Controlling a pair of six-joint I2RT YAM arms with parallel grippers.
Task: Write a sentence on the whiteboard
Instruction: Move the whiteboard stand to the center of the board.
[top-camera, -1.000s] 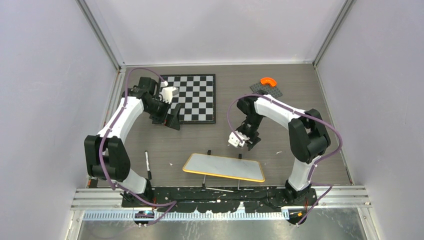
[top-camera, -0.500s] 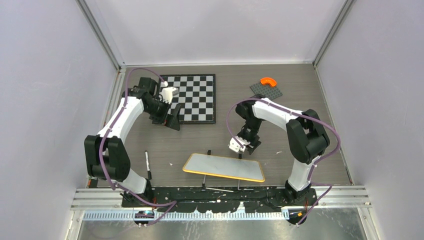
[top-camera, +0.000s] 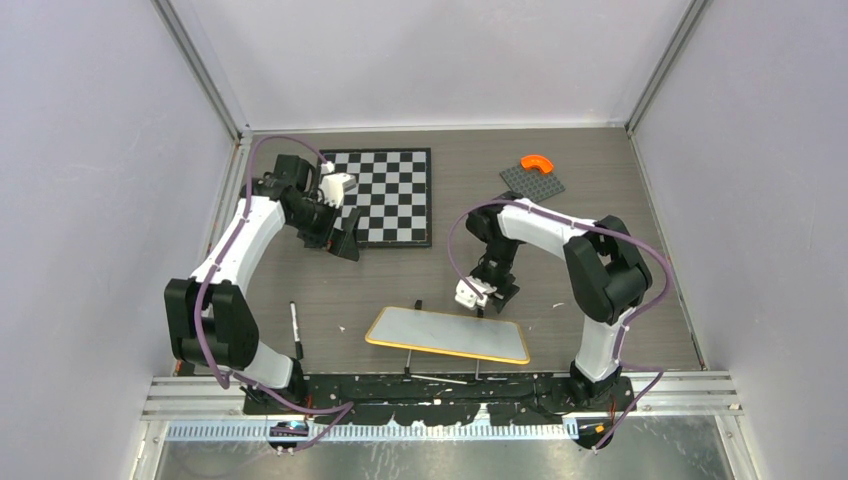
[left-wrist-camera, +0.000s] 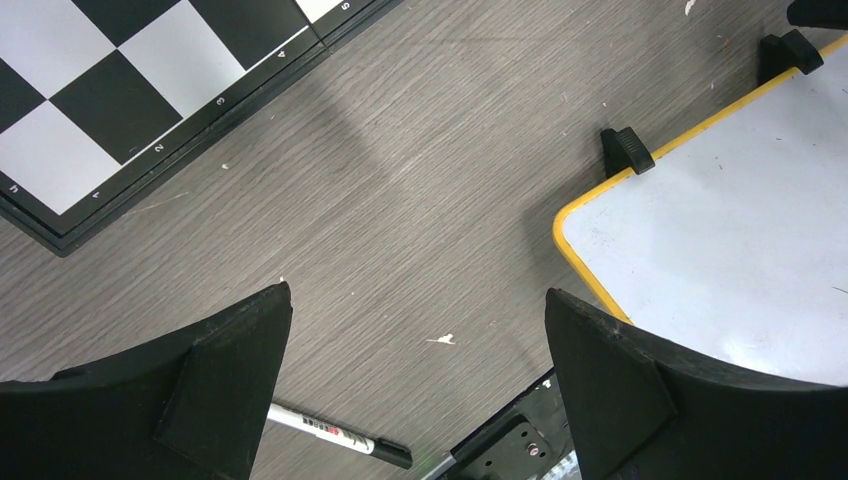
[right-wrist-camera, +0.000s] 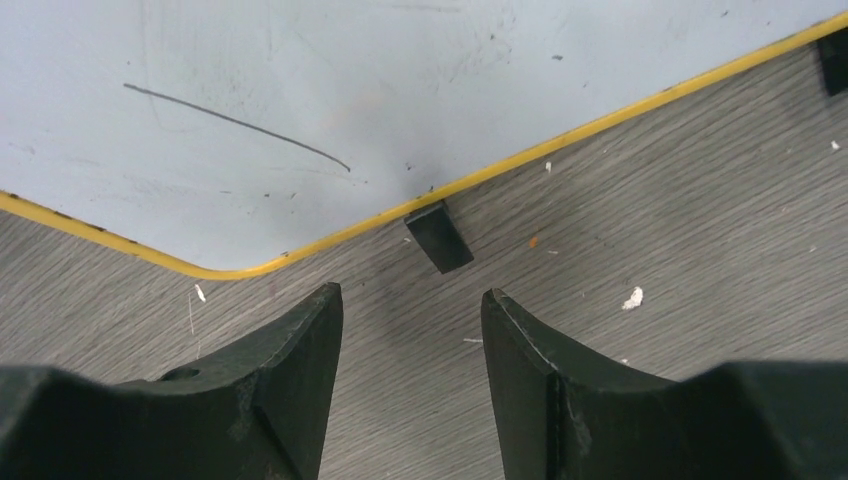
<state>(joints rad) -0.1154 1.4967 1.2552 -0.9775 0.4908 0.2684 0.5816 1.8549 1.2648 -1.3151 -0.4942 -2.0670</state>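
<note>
The whiteboard (top-camera: 447, 333), white with a yellow rim, lies near the front edge of the table between the arms. In the right wrist view the whiteboard (right-wrist-camera: 350, 90) carries one thin dark stroke, and a black foot (right-wrist-camera: 438, 235) sticks out from its rim. My right gripper (top-camera: 487, 298) hovers just behind the board's far edge; its jaws (right-wrist-camera: 411, 293) are open with only bare table between them. My left gripper (top-camera: 345, 243) is wide open and empty by the chessboard's near left corner. A marker (top-camera: 295, 328) lies on the table left of the board, also visible as the marker (left-wrist-camera: 335, 436) below the left gripper (left-wrist-camera: 417, 294).
A black-and-white chessboard (top-camera: 390, 195) lies at the back left. An orange curved piece (top-camera: 537, 163) rests on a grey plate (top-camera: 532, 182) at the back right. Walls close the table on three sides. Small white crumbs dot the tabletop.
My right gripper has come nearer, closer to the whiteboard's far edge. The left arm has barely shifted.
</note>
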